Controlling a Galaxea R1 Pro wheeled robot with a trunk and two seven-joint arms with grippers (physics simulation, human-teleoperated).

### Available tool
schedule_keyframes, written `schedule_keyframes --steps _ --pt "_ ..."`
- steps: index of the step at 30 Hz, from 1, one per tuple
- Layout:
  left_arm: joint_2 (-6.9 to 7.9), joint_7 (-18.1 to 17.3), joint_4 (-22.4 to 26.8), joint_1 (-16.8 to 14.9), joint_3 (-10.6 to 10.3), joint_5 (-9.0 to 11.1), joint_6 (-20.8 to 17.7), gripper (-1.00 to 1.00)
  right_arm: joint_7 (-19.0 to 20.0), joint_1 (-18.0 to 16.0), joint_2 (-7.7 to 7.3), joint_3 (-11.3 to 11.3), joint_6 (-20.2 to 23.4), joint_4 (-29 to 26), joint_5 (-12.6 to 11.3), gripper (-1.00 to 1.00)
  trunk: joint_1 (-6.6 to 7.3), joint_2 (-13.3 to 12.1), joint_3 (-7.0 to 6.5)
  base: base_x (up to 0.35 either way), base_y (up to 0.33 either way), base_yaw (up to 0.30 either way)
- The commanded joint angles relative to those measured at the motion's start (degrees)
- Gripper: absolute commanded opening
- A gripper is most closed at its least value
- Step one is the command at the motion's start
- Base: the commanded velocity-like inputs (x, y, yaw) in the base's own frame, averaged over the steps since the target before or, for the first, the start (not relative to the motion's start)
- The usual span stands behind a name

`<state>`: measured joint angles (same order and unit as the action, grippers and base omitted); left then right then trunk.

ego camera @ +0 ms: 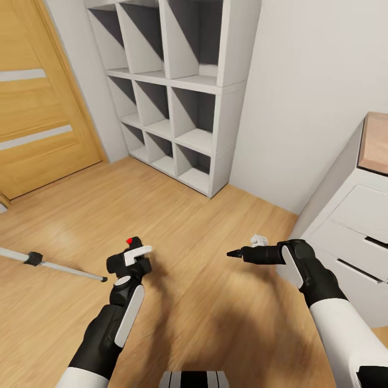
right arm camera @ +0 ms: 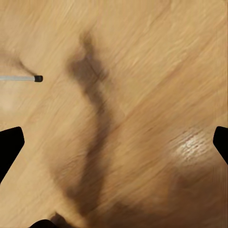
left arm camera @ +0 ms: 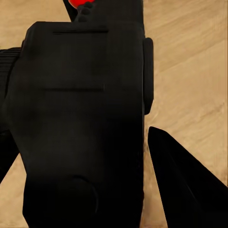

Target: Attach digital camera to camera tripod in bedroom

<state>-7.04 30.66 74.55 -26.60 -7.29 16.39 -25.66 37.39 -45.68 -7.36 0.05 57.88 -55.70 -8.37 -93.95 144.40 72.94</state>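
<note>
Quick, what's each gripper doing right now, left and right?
Left gripper: shut on the digital camera.
Right gripper: open, holding nothing, over the wood floor.

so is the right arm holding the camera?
No. In the head view the digital camera sits in the left gripper; the right gripper hangs open and empty above the wood floor.

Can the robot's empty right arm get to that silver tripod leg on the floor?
Probably not from here. The right gripper hangs open over bare wood floor, while the tripod leg lies far over on the left side, beyond the left gripper holding the digital camera.
</note>
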Motion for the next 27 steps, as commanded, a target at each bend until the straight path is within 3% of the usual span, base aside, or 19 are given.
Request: schedule_keyframes --steps 1,8,27 --pt "0.01 2.06 0.07 -0.03 -0.19 1.04 -0.09 -1.0 -0.21 -0.03 -0.02 0.01 0.39 -0.02 -0.43 1.0 0.03 0.0 -0.18 0.0 0.0 0.0" --pt "0.05 9.4 0.12 -0.03 -0.62 3.56 -0.09 -1.0 -0.21 -0.03 -0.02 0.03 0.39 -0.02 -0.44 1.0 0.21 -0.09 -1.73 0.0 0.0 0.0" --pt "0.12 11.04 0.07 -0.03 -0.8 4.35 -0.1 -1.0 -0.24 -0.03 -0.02 0.03 0.39 -0.02 -0.42 1.0 0.7 -0.35 -5.94 0.0 0.0 0.0"
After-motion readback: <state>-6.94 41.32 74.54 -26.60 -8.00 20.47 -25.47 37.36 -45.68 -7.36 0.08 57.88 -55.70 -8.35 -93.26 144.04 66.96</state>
